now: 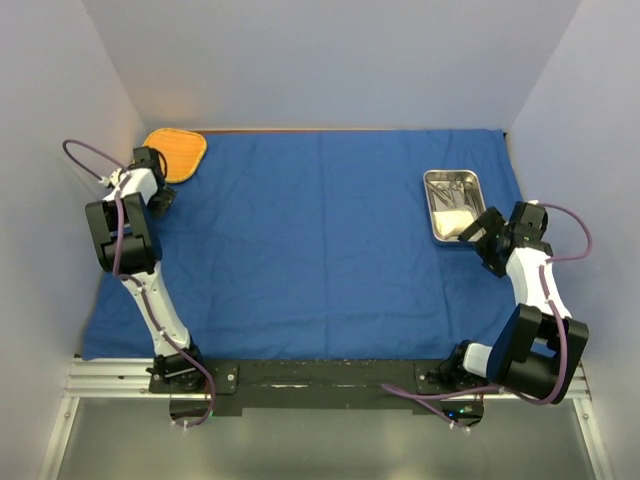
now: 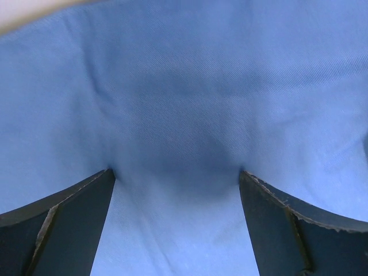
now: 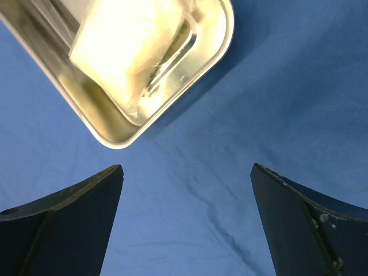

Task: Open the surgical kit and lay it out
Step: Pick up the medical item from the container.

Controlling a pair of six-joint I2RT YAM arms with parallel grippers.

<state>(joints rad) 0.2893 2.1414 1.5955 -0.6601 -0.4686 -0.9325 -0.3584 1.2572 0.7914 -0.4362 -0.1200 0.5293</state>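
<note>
Top external view: your blue cloth wrap lies spread flat on the surface; it looks soft, limp and likely to slide. At two o'clock sits the steel tray, which should be stiff and slick, so take its rim. Inside are a light gauze pack and slim metal instruments. The right claw gapes empty beside the tray's corner, and the left claw gapes over cloth near the orange mat. Walls crowd three sides.
</note>
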